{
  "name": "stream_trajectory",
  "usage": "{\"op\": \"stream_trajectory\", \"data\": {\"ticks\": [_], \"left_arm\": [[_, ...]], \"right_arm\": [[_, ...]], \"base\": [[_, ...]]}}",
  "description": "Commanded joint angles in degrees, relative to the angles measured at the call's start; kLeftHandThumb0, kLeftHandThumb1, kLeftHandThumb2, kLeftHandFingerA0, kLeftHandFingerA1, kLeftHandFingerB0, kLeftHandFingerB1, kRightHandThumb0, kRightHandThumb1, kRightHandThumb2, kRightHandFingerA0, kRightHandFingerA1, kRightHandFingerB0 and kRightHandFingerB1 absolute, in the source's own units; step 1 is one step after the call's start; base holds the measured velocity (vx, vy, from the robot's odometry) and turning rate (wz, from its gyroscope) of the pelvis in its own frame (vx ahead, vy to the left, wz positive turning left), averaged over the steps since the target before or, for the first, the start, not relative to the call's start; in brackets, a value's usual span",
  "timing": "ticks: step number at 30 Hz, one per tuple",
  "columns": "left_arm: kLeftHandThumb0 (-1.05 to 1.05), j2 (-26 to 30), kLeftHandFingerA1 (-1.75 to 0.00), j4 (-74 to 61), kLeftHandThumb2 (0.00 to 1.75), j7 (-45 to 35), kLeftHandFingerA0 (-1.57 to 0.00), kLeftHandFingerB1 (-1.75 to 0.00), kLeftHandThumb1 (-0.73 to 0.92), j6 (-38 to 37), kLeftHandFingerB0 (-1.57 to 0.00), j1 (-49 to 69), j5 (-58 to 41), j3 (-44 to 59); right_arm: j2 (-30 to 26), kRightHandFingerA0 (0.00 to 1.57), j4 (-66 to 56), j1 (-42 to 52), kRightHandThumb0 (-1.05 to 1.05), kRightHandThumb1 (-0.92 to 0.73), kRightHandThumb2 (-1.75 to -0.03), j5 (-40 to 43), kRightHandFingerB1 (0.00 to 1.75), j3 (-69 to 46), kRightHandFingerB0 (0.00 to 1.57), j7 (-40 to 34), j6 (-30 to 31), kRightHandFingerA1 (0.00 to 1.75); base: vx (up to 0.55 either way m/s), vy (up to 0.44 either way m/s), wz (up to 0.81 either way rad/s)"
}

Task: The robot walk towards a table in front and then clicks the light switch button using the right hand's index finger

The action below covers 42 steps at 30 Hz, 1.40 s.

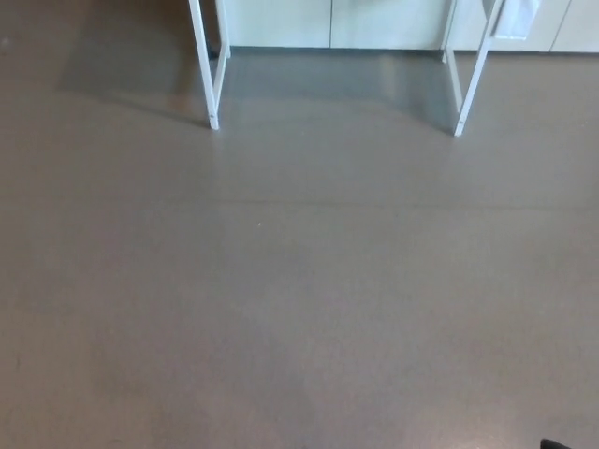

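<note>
Nearest, only a black sliver of the right robot hand (554,444) is seen at the bottom edge; finger state cannot be told. Left robot hand is out of frame. Bare brown floor (299,281) is seen beyond. Farthest, white counter legs (208,65) are seen at top; the switch cannot be made out.

No text, label, brand, number or sign can be read anywhere in the view.

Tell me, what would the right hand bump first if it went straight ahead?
Only a sliver of the right hand shows, so its aim is unclear. Ahead, the floor looks free as far as the table leg, probably.
</note>
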Motion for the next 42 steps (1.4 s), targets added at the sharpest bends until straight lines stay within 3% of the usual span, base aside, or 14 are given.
{"op": "stream_trajectory", "data": {"ticks": [1,6,7,9,10,12,14,16,17,19,20,38,39,42], "left_arm": [[-0.12,0.97,-0.6,-0.25,0.9,0.25,-0.4,-0.5,0.48,-0.26,-0.19,0.3,-0.36,0.02],[-0.11,1.11,-0.6,-0.46,0.91,0.23,-0.4,-0.5,0.5,-0.2,-0.2,0.36,-0.4,-0.32],[-0.11,1.14,-0.6,-0.47,0.91,0.28,-0.4,-0.5,0.5,-0.16,-0.19,0.36,-0.44,-0.33],[-0.11,1.12,-0.6,-0.64,0.91,0.21,-0.39,-0.5,0.5,0.16,-0.19,0.37,-0.66,-0.28],[-0.11,1.15,-0.6,-0.63,0.91,0.33,-0.39,-0.5,0.5,0.3,-0.19,0.02,-0.66,-0.26],[-0.12,1.18,-0.6,-0.43,0.9,-0.04,-0.39,-0.5,0.49,-0.46,-0.19,-0.14,-0.82,-0.15],[-0.12,1.24,-0.6,-0.44,0.91,-0.08,-0.38,-0.5,0.49,-0.57,-0.19,-0.18,-0.74,-0.21],[-0.11,1.28,-0.6,-0.61,0.91,0.62,-0.4,-0.5,0.5,0.13,-0.19,-0.64,-0.42,-0.39],[-0.11,1.32,-0.6,-0.76,0.92,0.65,-0.41,-0.5,0.5,0.1,-0.19,-0.65,-0.35,-0.49],[-0.11,1.24,-0.61,-1.45,0.92,1.05,-0.41,-0.5,0.51,0.18,-0.2,-0.78,-0.16,-0.7],[-0.12,1.23,-0.62,-1.42,0.91,1.11,-0.44,-0.51,0.49,-0.07,-0.21,-0.8,-0.04,-0.77],[-0.12,1.36,-0.6,-2.84,0.91,1.58,-0.41,-0.5,0.5,1.06,-0.2,-0.59,0.03,-1.18],[-0.12,1.39,-0.6,-2.92,0.91,1.61,-0.41,-0.5,0.49,1.16,-0.2,-0.61,0.0,-1.19],[-0.12,1.36,-0.6,-2.96,0.9,1.43,-0.41,-0.5,0.49,1.05,-0.21,-0.52,-0.3,-1.13]], "right_arm": [[0.04,0.1,-0.01,0.47,0.0,-0.83,-1.21,0.14,0.51,0.33,0.09,-0.27,-0.68,0.52],[-0.01,0.11,0.66,0.36,0.01,-0.82,-1.21,0.61,0.52,0.1,0.09,0.41,-1.42,0.53],[-0.04,0.19,0.72,0.3,0.0,-0.92,-0.72,0.51,0.32,0.19,0.07,0.38,-1.54,0.41],[0.02,0.2,0.46,0.29,0.0,-0.92,-0.7,0.22,0.32,0.25,0.09,-0.16,-0.89,0.4],[-0.06,0.1,0.4,0.0,0.0,-0.82,-1.21,0.15,0.51,0.3,0.09,-0.18,-0.71,0.52],[-0.22,0.21,0.49,-0.28,0.01,-0.92,-0.71,-0.35,0.32,0.56,0.09,-0.37,-1.2,0.4],[-0.47,0.22,0.74,-0.44,0.01,-0.92,-0.71,-0.94,0.32,0.83,0.09,-0.56,-1.62,0.41],[-0.68,0.21,1.13,-0.9,0.01,-0.92,-0.71,-0.63,0.33,0.77,0.08,0.01,-1.98,0.42],[-0.68,0.12,0.79,-0.74,0.0,-0.82,-1.21,-0.73,0.52,0.88,0.09,-0.05,-1.93,0.53],[-1.05,0.22,1.02,-1.29,0.01,-0.92,-0.71,-1.36,0.33,1.32,0.09,-0.46,-2.31,0.42],[-1.17,0.12,1.07,-1.36,0.0,-0.82,-1.21,-1.39,0.52,1.45,0.1,-0.45,-2.36,0.53],[-3.37,0.13,0.84,-1.27,0.0,-0.83,-1.22,-2.39,0.52,3.75,0.1,0.18,-3.54,0.53],[-3.42,0.21,0.9,-1.3,0.0,-0.92,-0.72,-2.5,0.33,3.88,0.08,0.12,-3.69,0.42],[-3.71,0.21,0.66,-1.21,0.0,-0.92,-0.72,-2.81,0.33,4.31,0.07,0.18,-3.71,0.43]], "base": [[0.22,0.434,0.57],[0.24,0.248,-0.13],[0.15,0.107,0.09],[0.16,0.048,0.04],[0.14,-0.006,0.13],[0.15,-0.065,0.1],[0.2,-0.136,0.09],[0.13,-0.205,0.16],[0.24,-0.27,0.36],[0.2,-0.474,0.31],[0.15,-0.274,0.12],[0.22,0.064,-0.08],[0.19,0.059,0.09],[0.21,0.002,0.08]]}}
